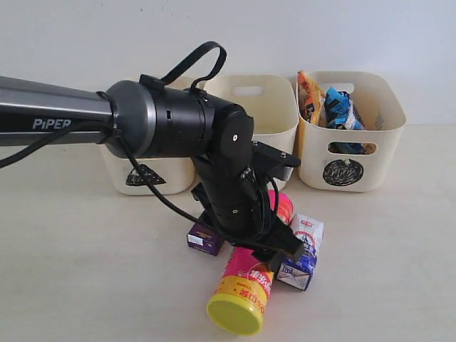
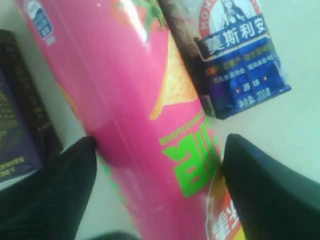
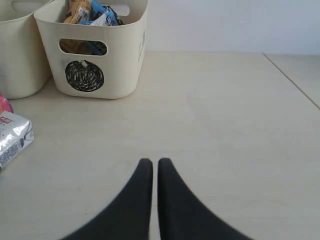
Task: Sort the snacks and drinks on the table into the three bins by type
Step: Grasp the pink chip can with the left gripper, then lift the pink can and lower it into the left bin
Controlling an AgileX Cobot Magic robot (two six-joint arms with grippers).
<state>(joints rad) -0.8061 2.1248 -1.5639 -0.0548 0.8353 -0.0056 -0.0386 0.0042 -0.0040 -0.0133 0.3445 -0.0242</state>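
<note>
**Exterior view: left gripper (image 1: pixel 249 239) astride the pink tube, right gripper (image 3: pixel 155 162) closed and empty**

Low in the centre of the exterior frame, the tall pink chip tube (image 1: pixel 246 278) lay on its side on the pale table (image 1: pixel 85 271). Its yellow-green lid (image 1: pixel 235 313) pointed toward the bottom edge. The left gripper hung over the tube's middle. In the left wrist view its two black fingers (image 2: pixel 55 195) stood spread wide, one on each side of the tube. Whether the pads pressed it could not be told, and the tube rested on the table.

The blue-and-white drink carton (image 1: pixel 308 231) lay just beside the tube on its right. The small dark purple box (image 1: pixel 204 239) lay just beside it on its left.

Three cream plastic tubs with handle cut-outs stood in a row across the upper part of the frame. The triangle tub (image 1: pixel 146 174) was on the left and the circle tub (image 1: pixel 370 153) on the right. The arm hid the front of the middle tub (image 1: pixel 271 107), so its mark could not be seen. The orange-yellow crinkly bag (image 1: pixel 310 96) and the blue-white-black crinkly bag (image 1: pixel 338 107) stood inside the circle tub.

In the right wrist view the right gripper's fingers lay pressed together with nothing between them, over bare table and well apart from the circle tub.
</note>
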